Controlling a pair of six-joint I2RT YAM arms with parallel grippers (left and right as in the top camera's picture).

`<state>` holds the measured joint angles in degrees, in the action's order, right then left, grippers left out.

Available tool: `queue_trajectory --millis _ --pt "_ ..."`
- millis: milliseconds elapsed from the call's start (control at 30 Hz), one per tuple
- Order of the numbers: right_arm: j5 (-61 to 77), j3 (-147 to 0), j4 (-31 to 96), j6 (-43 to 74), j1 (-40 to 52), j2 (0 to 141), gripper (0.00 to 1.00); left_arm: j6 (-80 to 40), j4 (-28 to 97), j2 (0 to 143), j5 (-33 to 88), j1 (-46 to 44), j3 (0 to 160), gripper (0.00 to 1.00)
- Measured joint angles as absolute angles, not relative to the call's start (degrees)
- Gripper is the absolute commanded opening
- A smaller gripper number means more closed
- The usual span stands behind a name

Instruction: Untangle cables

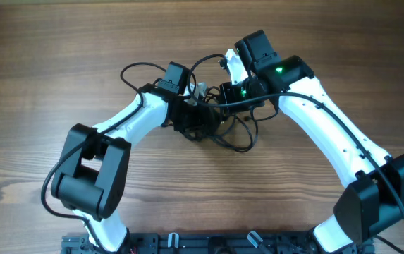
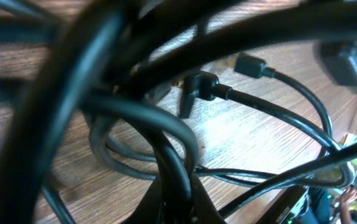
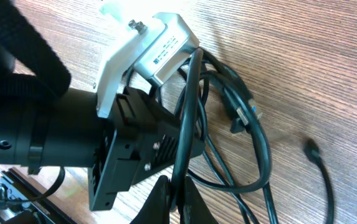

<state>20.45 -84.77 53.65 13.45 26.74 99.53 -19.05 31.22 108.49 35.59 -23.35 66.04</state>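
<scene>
Scene: both white arms lean in and meet at mid-table, right over the knot.
Cables point(image 1: 235, 132): a bundle of thin black cords heaped on the wooden table point(image 1: 60, 42), directly between and under the two wrists. One loop swings out to the right and loose loops spill toward the near edge.
Left gripper point(image 2: 178, 204): down in the thick of it, with blurred cords crossing its camera. Its fingers are closing on one of the cables, which drops straight into them.
Right gripper point(image 3: 171, 198): fingers closed tight, pinching one of the cables, which runs up taut past the other arm's black wrist.
Plugs: an angled plug point(image 2: 197, 87) and a straight plug point(image 2: 253, 65) lie close together on the wood. Another plug end point(image 3: 312, 150) lies apart from the heap.
Writing: the silver bracket point(image 3: 159, 43) on the left wrist carries a small printed label point(image 3: 164, 51), too fine to read.
Lights: two green lights point(image 1: 279, 69) glow on the right arm.
</scene>
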Motion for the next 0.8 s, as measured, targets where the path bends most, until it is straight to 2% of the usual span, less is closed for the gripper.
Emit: queue_trajectory --millis 233,333,433,467,500,600,700,800 --pt "20.4 -84.8 51.2 13.5 26.7 99.5 0.05 -22.0 28.8 108.6 42.1 -21.2 66.0 0.04" --pt "20.4 -84.8 50.5 13.5 26.7 99.5 0.06 -22.4 30.3 103.6 44.8 -17.8 66.0 0.04" --pt "20.5 -84.8 49.8 13.8 26.7 99.5 0.14 -22.3 30.8 94.0 46.9 -15.1 66.0 0.04" --pt "21.0 -84.8 49.0 13.9 26.7 99.5 0.19 -22.3 30.9 91.1 47.4 -14.8 66.0 0.04" --pt "21.7 -84.8 48.0 13.9 26.7 99.5 0.29 -22.3 31.2 88.6 47.8 -14.8 66.0 0.04" --pt "24.8 -84.8 44.8 13.9 26.7 99.5 0.41 -22.4 31.3 84.5 49.3 -14.8 66.0 0.04" --pt "27.9 -84.8 42.9 13.9 26.7 99.5 0.45 -22.4 31.3 83.5 53.6 -13.7 66.0 0.04" --pt "30.5 -84.8 42.7 13.1 26.2 99.5 0.43 -23.6 31.2 83.5 58.0 -10.7 66.0 0.04"
